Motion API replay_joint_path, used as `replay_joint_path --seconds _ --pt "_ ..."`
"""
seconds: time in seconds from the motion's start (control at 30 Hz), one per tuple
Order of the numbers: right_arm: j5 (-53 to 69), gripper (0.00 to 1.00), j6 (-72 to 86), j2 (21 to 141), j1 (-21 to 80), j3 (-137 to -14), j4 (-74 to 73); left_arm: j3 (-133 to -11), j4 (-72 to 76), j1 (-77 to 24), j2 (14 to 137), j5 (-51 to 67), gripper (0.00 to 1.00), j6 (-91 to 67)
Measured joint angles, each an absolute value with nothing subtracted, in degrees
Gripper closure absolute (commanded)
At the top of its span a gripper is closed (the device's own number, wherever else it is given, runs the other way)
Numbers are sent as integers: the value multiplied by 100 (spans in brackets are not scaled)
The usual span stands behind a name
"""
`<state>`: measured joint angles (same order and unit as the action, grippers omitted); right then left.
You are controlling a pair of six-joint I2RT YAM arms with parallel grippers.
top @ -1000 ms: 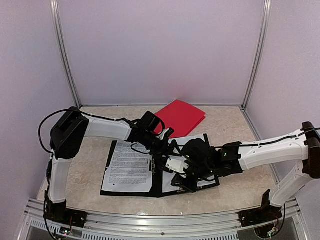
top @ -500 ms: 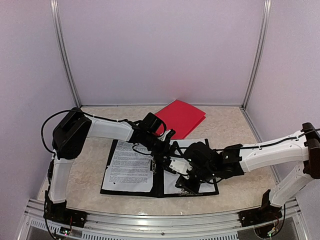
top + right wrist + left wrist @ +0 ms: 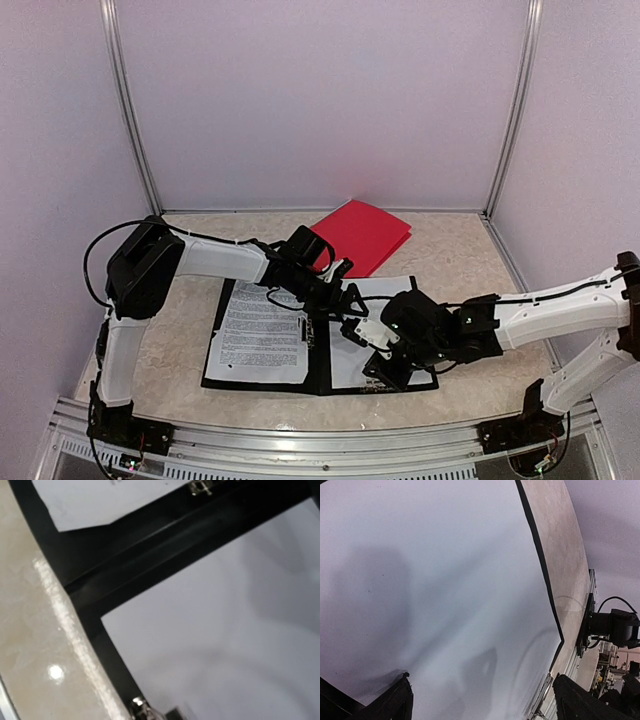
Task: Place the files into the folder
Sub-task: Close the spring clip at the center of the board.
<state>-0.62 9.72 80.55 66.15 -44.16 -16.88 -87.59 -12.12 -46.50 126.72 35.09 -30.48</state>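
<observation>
As the blank sheet (image 3: 347, 366) is lying in the folder (image 3: 318, 352), the left gripper (image 3: 481, 679) is hanging over it, spread wide and empty, maybe to flatten it; the right gripper's (image 3: 383, 368) grip I cannot tell.

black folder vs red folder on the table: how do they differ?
The black folder lies open; the red folder looks closed. The black folder carries a printed sheet and a nearly blank sheet; the red folder carries nothing. The black folder sits towards the near edge, the red folder at the back. Both lie flat on the table.
</observation>
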Motion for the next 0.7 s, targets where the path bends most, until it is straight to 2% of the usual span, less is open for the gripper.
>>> replay_joint_path --seconds 0.3,0.7 --pt "-217 76 1310 7568 6615 -4268 -1881 -8759 -1223 -4650 12672 3494 7 -3020" --pt "-373 78 1909 7161 6615 -3835 -2211 -8759 -1227 -4657 12672 3470 7 -2998"
